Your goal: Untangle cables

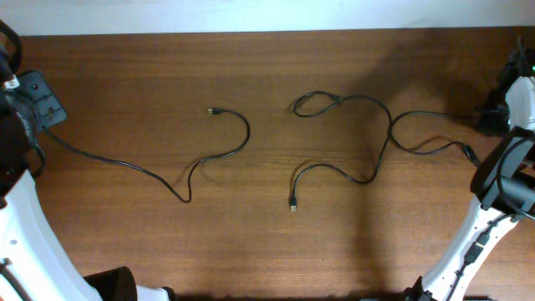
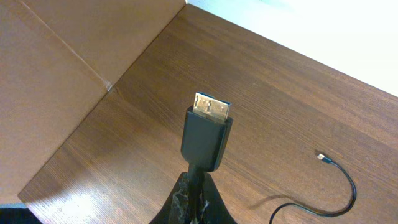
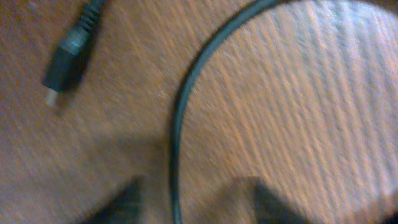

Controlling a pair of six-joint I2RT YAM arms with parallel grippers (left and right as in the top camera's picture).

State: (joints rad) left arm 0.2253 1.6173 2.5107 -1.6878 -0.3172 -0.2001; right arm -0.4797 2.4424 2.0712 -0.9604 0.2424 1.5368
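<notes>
Two black cables lie apart on the wooden table. The left cable [image 1: 167, 177] runs from my left gripper [image 1: 38, 125] to a small plug [image 1: 211, 110]. In the left wrist view my left gripper [image 2: 196, 202] is shut on this cable just below its wide metal-tipped plug [image 2: 206, 134], which it holds upright; the cable's far end [image 2: 321, 157] lies on the table. The right cable [image 1: 368, 171] loops from a plug [image 1: 292, 203] to my right gripper [image 1: 478, 163]. In the blurred right wrist view my right gripper [image 3: 189, 202] is open, with the cable [image 3: 177, 118] between its fingers and a plug [image 3: 65, 62] nearby.
The table's far edge meets a white wall [image 1: 267, 15]. A brown cardboard panel [image 2: 50, 68] stands along the table's left side. The white arm bases stand at the front left [image 1: 25, 242] and front right [image 1: 476, 242].
</notes>
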